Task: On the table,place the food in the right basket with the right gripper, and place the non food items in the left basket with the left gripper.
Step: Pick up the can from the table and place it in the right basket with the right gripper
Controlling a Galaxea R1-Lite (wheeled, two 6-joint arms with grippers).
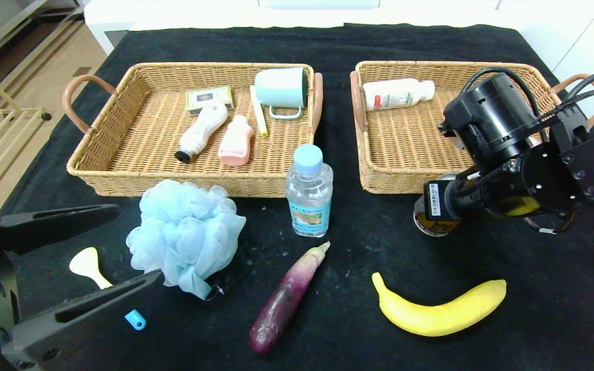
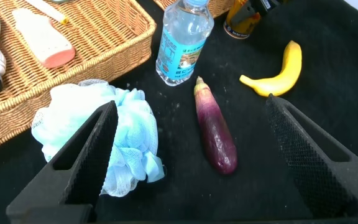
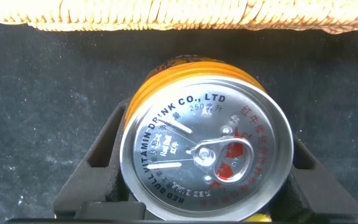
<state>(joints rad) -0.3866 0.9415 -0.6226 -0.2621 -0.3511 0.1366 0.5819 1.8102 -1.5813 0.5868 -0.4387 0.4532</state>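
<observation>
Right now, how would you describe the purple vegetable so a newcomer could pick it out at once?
Start at the black table, in the open area in front of the two wicker baskets. Just in front of the water bottle lies the eggplant, between the blue bath pouf and the banana. It is the only long, dark purple item.

Two wicker baskets on the worktop: left basket (image 1: 121, 175), right basket (image 1: 379, 178).

Left basket holds five things: one small box (image 1: 208, 98), one white brush (image 1: 201, 129), one pink bottle (image 1: 236, 140), one white stick (image 1: 258, 116), one mint mug (image 1: 281, 88).

Right basket holds one white bottle (image 1: 397, 93).

Loose on the worktop: one blue bath pouf (image 1: 186, 234), one water bottle (image 1: 309, 193), one eggplant (image 1: 285, 299), one banana (image 1: 439, 312), one cream spoon (image 1: 88, 267), one small blue cap (image 1: 135, 319). In the right gripper: one drink can (image 3: 207, 152).
</observation>
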